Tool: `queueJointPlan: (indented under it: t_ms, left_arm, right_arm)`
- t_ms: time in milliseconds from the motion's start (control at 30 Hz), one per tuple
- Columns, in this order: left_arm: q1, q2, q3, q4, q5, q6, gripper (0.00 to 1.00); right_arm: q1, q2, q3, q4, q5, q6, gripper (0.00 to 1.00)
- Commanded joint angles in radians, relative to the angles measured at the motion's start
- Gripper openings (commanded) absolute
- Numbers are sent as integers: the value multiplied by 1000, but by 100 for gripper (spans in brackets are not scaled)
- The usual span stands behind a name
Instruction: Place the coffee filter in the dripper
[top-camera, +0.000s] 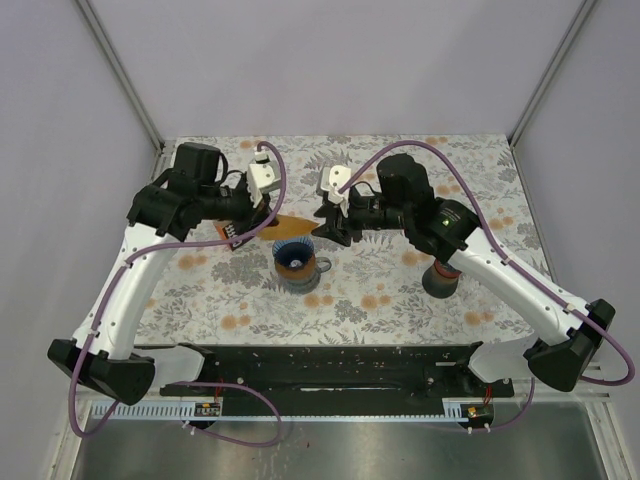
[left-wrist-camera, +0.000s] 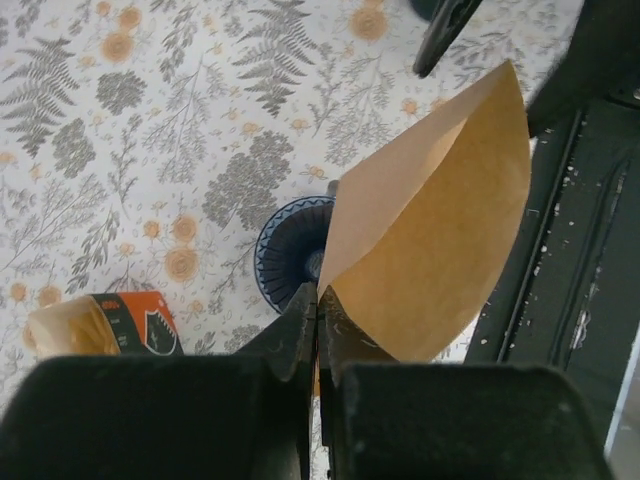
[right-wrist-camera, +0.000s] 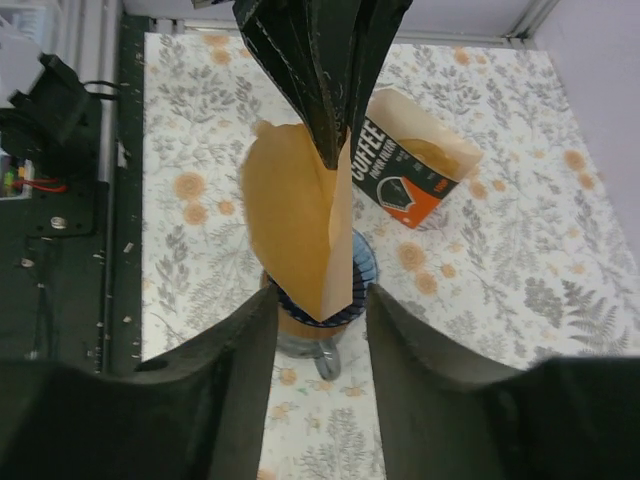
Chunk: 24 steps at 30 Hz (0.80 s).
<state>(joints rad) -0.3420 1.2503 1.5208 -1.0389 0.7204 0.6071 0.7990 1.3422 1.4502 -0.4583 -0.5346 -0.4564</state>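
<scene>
Left tool (left-wrist-camera: 317, 300) pinched one edge of the filter (left-wrist-camera: 430, 230), which hung just above the dripper (left-wrist-camera: 285, 250) on the tabletop (left-wrist-camera: 100, 150). Right tool (right-wrist-camera: 320, 295) stood spread, one finger on either side of the filter.

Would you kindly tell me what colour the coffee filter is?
The coffee filter is plain tan-brown, clearest in the left wrist view.
</scene>
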Motion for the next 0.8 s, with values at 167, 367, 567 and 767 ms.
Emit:
queueJointPlan:
  t_ms: [167,367,567,767]
  left_arm:
    - [-17,-29,-42,197,-411,-346,0]
    - [-49,-23,-74,191,-492,-529,0]
    - [-74,-31,-142,189,-503,-697,0]
    - [-80,-26,-165,180,-466,-745,0]
  right_arm:
    - [-3,-29,22,176,127,168,68]
    - [35,-8,-42,444,77,448,49]
    - [86,97,-17,423,206,605,22]
    - [100,158,-34,397,261,640,8]
